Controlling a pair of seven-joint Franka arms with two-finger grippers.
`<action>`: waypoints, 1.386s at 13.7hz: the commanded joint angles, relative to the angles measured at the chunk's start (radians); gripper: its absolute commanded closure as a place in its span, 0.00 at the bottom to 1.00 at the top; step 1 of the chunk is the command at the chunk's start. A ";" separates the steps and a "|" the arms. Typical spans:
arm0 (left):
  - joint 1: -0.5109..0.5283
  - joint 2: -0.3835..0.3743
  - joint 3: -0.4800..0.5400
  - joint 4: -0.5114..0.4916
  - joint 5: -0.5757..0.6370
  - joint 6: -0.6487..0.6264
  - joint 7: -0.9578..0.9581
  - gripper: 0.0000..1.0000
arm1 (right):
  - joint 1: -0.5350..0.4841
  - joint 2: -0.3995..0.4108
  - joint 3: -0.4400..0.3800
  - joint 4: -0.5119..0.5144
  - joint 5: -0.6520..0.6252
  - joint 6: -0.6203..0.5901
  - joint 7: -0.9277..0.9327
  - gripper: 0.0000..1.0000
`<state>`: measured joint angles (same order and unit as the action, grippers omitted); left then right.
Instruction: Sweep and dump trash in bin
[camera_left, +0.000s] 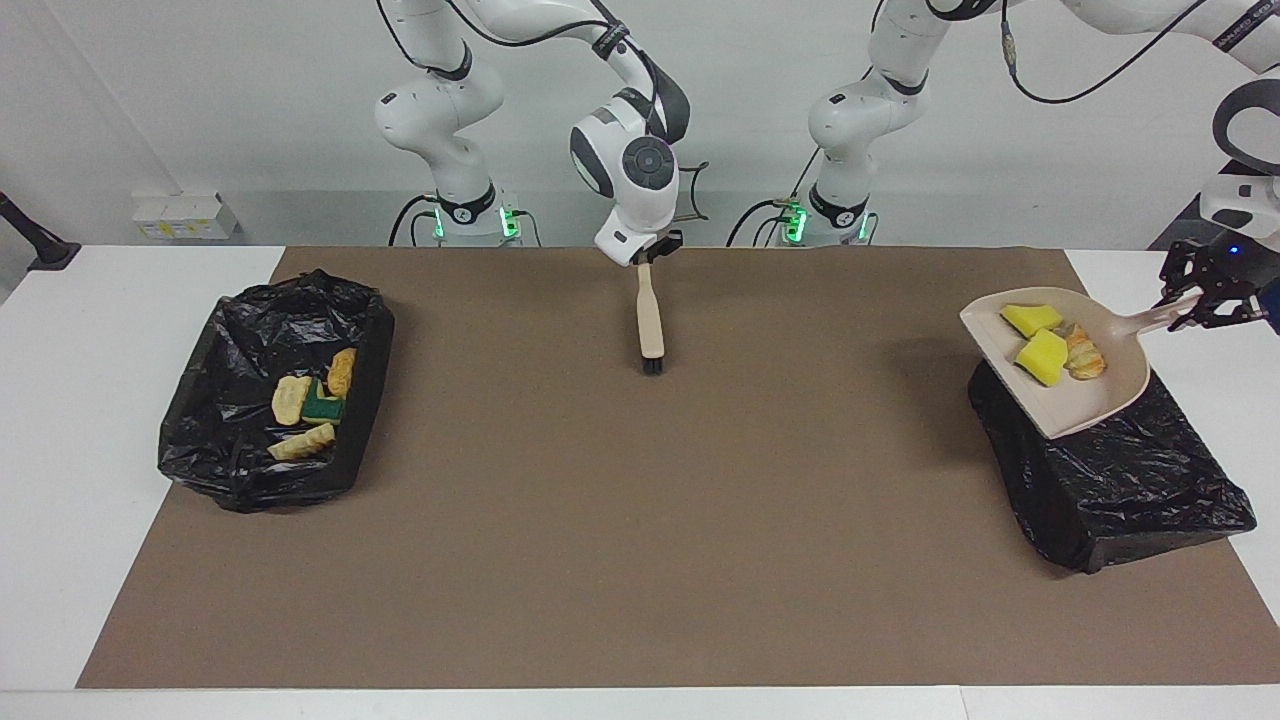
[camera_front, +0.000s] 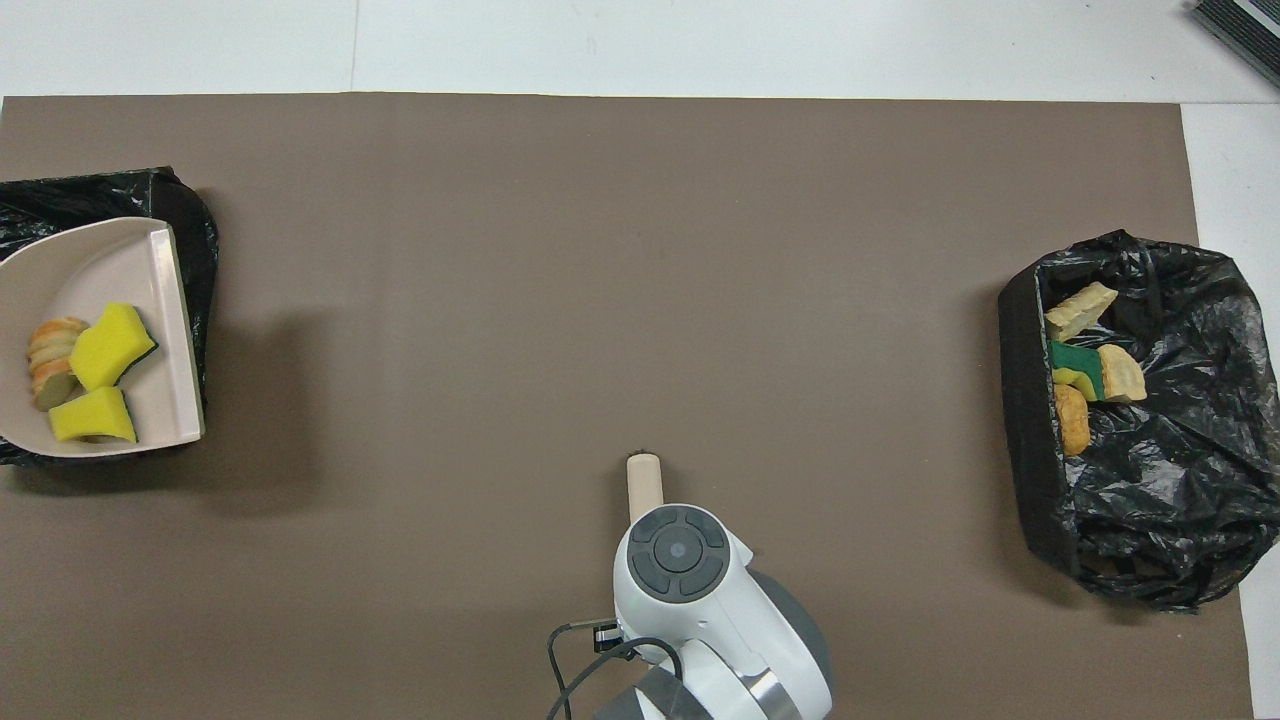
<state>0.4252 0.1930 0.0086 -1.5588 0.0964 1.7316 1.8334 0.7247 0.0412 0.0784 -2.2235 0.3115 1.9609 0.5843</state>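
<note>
My left gripper (camera_left: 1195, 300) is shut on the handle of the beige dustpan (camera_left: 1080, 405), holding it raised and roughly level over the black-bagged bin (camera_left: 1110, 480) at the left arm's end of the table. The trash lies in the pan: two yellow sponge chunks (camera_left: 1042, 357) and a tan bread lump (camera_left: 1083, 355). The overhead view shows the dustpan (camera_front: 100, 260) covering most of that bin (camera_front: 190, 215), with the sponge chunks (camera_front: 112, 345) and lump (camera_front: 50, 360). Over the mat's middle near the robots, my right gripper (camera_left: 648, 262) is shut on the wooden brush (camera_left: 650, 320), which hangs bristles down.
A second black-bagged bin (camera_left: 250, 470) stands at the right arm's end, holding bread-like pieces and a green-and-yellow sponge (camera_front: 1075, 365). A brown mat (camera_left: 640, 520) covers the table. In the overhead view the right arm's wrist (camera_front: 680, 560) hides most of the brush (camera_front: 644, 478).
</note>
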 joint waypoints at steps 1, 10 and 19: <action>0.009 0.103 -0.013 0.175 0.081 -0.038 0.009 1.00 | -0.008 0.005 0.000 -0.013 0.023 0.061 0.037 1.00; -0.109 0.192 -0.016 0.215 0.511 0.123 -0.045 1.00 | -0.010 -0.032 -0.009 0.036 -0.038 0.044 0.025 0.00; -0.206 0.054 -0.016 0.131 0.900 0.173 -0.175 1.00 | -0.367 -0.150 -0.016 0.221 -0.264 -0.099 -0.165 0.00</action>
<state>0.2275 0.3120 -0.0200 -1.3673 0.9482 1.8633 1.6772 0.4305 -0.0892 0.0540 -2.0176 0.0863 1.8738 0.4461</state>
